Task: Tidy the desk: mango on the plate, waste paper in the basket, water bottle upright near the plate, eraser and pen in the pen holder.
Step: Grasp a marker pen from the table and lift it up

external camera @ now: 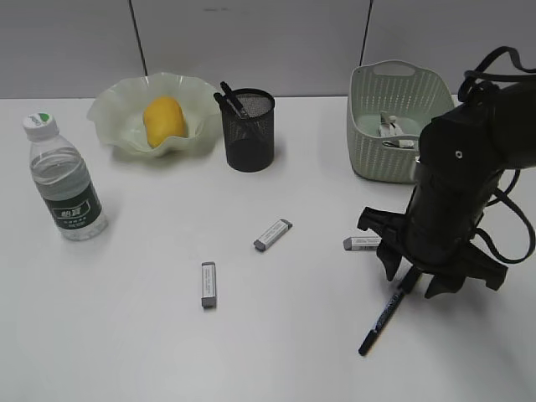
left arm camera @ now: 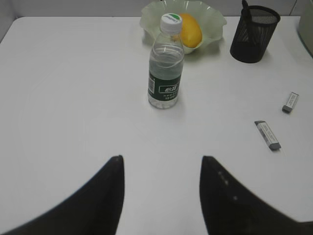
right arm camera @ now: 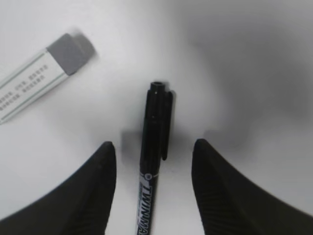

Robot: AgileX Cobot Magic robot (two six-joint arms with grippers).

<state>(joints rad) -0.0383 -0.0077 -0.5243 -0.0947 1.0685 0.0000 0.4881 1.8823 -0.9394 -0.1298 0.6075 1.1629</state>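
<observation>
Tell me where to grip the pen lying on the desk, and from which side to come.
Grip the pen across its barrel just below the clipped cap, coming straight down from above. It lies flat on the desk, so only the two long sides are free. The right gripper already straddles it, fingers either side, not yet touching. The eraser lies clear to one side.

The black pen reads "TWINMA", cut off by the frame edge

White desk carries bottle, erasers, pen.
</observation>
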